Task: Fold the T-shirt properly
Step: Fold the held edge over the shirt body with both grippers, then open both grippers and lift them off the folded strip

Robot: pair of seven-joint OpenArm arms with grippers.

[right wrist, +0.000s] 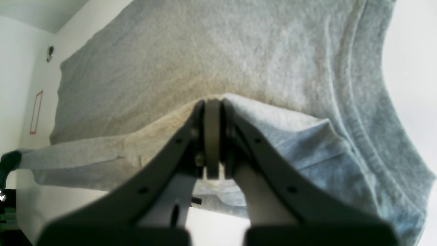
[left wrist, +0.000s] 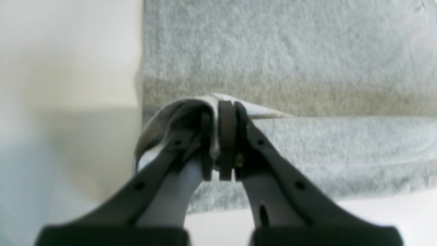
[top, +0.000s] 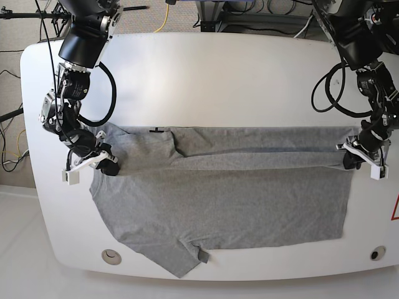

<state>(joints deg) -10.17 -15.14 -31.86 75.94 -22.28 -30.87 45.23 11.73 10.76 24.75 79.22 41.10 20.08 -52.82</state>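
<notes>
The heather-grey T-shirt (top: 218,205) lies spread sideways across the white table (top: 218,75), plain side up. Its far long edge is folded over toward the middle as a band (top: 249,159), and one sleeve (top: 181,255) sticks out at the front. My left gripper (top: 350,161) is at the shirt's right end, shut on a pinched fold of cloth (left wrist: 205,102) with the T-shirt (left wrist: 307,51) lying flat beyond the left gripper (left wrist: 223,102). At the shirt's left end, near the ribbed neck (right wrist: 368,112), my right gripper (top: 109,167) is shut on the folded edge of the T-shirt (right wrist: 205,51), as the close view of the right gripper (right wrist: 213,102) shows.
The table has rounded edges and a round hole near each front corner (top: 111,256) (top: 376,253). A red mark (top: 395,208) sits at its right edge, and a red outlined rectangle (right wrist: 36,112) shows in the right wrist view. Cables (top: 162,18) lie on the floor behind.
</notes>
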